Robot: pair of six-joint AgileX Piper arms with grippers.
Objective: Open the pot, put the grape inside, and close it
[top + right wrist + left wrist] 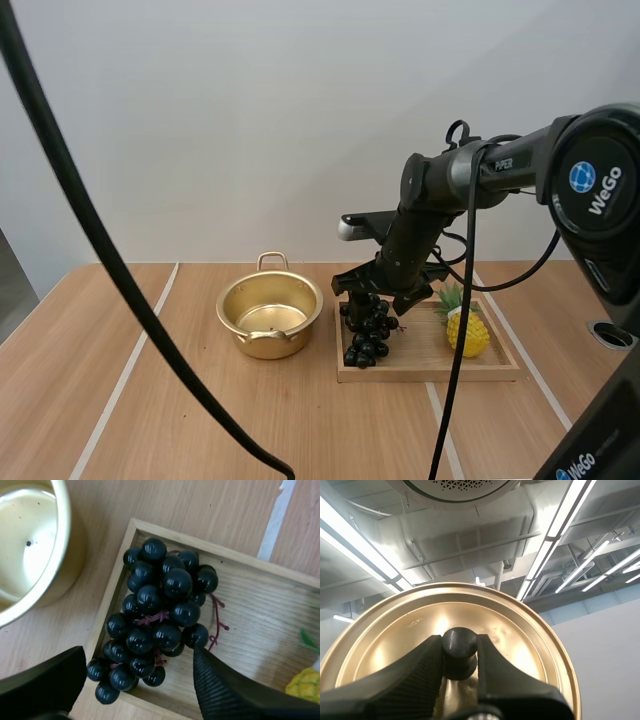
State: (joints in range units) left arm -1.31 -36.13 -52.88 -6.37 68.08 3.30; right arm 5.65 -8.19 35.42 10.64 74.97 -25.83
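A gold pot (269,317) stands open on the table, lid off, left of a wooden tray (430,367). A bunch of dark grapes (368,327) lies at the tray's left end. My right gripper (385,298) hangs just above the grapes, open. In the right wrist view its fingers (220,690) stand wide apart on either side of the grapes (157,616), with the pot's rim (62,555) beside them. My left gripper (459,650) is shut on the black knob (459,645) of the gold lid (520,645), held up in the air.
A yellow toy pineapple (466,327) lies at the right end of the tray. White lines run along the wooden table (180,420). A round hole (612,334) sits at the table's right edge.
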